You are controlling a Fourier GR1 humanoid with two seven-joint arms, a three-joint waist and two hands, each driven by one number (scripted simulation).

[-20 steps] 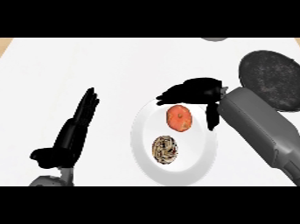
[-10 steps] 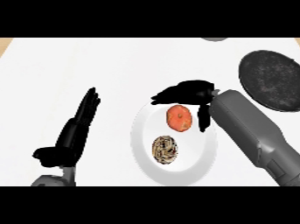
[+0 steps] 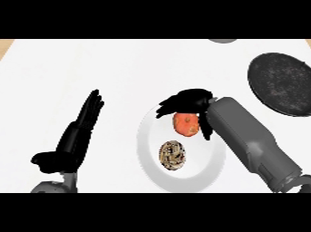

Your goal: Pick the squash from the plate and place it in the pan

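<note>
**Right hand arched over the squash on the plate**

A small, rounded orange-red squash (image 3: pixel 186 124) lies on the upper part of a white round plate (image 3: pixel 151 136) near the middle of the counter. Its skin is mottled orange-red.

The robot's right hand (image 3: pixel 188 102), black, comes in from the lower right on a grey forearm and arches over the far side of the squash. Its fingers (image 3: pixel 167 108) curve down along the top and left of the squash, and another black part of the hand hangs down along the squash's right side, touching or just beside it. The fingers are still open over the squash, which rests on the plate.

Below the squash on the same plate lies a brown-and-cream speckled round food item (image 3: pixel 173 154), apart from the hand.

The left hand (image 3: pixel 84 124) rests at the left, fingers straight and pointing away, holding nothing.

A round black frying pan (image 3: pixel 285 84) sits at the upper right, well apart from the plate. The counter (image 3: pixel 84 63) is white, with light wood at its far corners.
</note>
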